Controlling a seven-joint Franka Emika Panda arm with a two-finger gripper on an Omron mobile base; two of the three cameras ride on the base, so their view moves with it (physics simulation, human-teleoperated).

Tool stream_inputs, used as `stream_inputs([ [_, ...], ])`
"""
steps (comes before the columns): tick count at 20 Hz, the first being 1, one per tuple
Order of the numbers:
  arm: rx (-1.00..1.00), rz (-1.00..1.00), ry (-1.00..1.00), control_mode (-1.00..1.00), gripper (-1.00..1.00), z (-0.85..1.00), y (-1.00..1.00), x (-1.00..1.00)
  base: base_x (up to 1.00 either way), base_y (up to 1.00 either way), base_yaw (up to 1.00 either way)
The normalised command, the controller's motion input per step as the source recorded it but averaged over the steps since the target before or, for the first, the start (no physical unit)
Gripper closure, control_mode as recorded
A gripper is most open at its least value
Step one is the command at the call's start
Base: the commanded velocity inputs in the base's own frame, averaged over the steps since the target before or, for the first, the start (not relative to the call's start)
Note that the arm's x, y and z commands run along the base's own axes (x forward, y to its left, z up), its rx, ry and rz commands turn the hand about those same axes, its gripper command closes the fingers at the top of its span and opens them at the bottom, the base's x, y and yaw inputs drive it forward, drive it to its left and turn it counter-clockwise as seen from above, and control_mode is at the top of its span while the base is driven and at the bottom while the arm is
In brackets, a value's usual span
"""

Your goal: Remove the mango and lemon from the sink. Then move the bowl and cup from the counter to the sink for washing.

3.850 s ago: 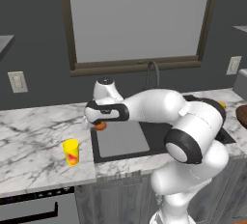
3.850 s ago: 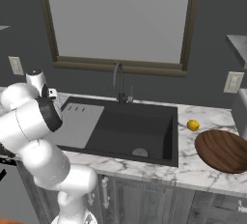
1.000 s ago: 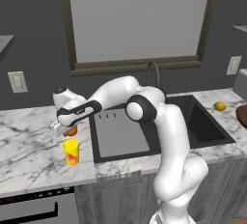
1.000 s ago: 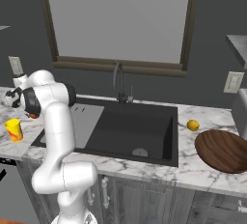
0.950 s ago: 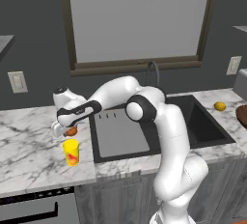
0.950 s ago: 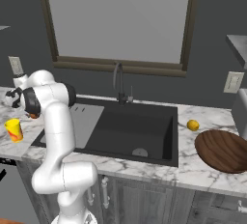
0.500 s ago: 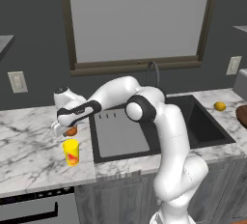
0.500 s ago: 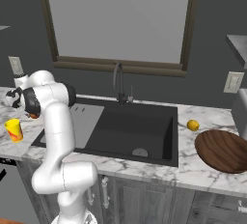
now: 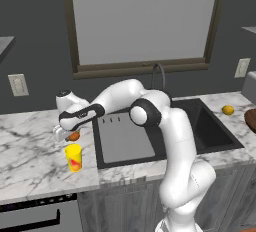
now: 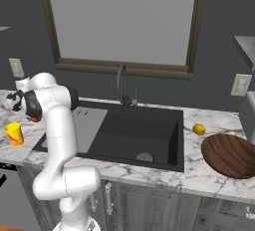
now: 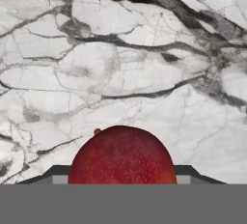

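My gripper [image 9: 68, 135] is shut on the orange-red mango [image 9: 74, 136], low over the white marble counter [image 9: 30, 151] just left of the sink [image 9: 212, 132]. In the hand view the mango [image 11: 122, 155] sits between the dark fingertips [image 11: 191, 171], with marble right beneath it. The yellow cup [image 9: 73, 157] stands on the counter directly in front of the gripper. On the counter right of the basin lies the lemon [image 10: 199, 129], and beside it rests the brown wooden bowl [image 10: 230, 155]. The mango [image 10: 34, 119] peeks out behind my arm in the right base view.
The grey ribbed drainboard [image 9: 124, 136] fills the sink's left part, and the dark arched faucet [image 10: 122, 83] rises behind the basin. A wall outlet [image 9: 18, 84] sits above the left counter. An oven front [image 9: 35, 216] lies below the counter edge.
Since the earliest frames the arm swung left, carrying the mango from over the drainboard to the counter beside the cup. Over the last second nothing has moved.
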Motion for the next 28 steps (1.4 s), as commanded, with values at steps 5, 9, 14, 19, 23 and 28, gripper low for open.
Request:
stream_inputs([
  [5, 0.02, 0.00, 0.00, -1.00, 1.00, -0.21, 0.00, 0.01, 0.00, 0.00, 0.00],
  [9, 0.00, 0.00, 0.00, -1.00, 1.00, -0.24, 0.00, 0.00, 0.00, 0.00, 0.00],
  [14, 0.00, 0.00, 0.04, -1.00, -1.00, -0.30, 0.00, 0.00, 0.00, 0.00, 0.00],
  [19, 0.00, 0.00, 0.05, -1.00, -1.00, -0.29, 0.00, 0.00, 0.00, 0.00, 0.00],
  [23, 0.00, 0.00, 0.07, -1.00, -1.00, -0.27, 0.00, 0.00, 0.00, 0.00, 0.00],
  [28, 0.00, 0.00, 0.05, -1.00, -1.00, -0.25, 0.00, 0.00, 0.00, 0.00, 0.00],
])
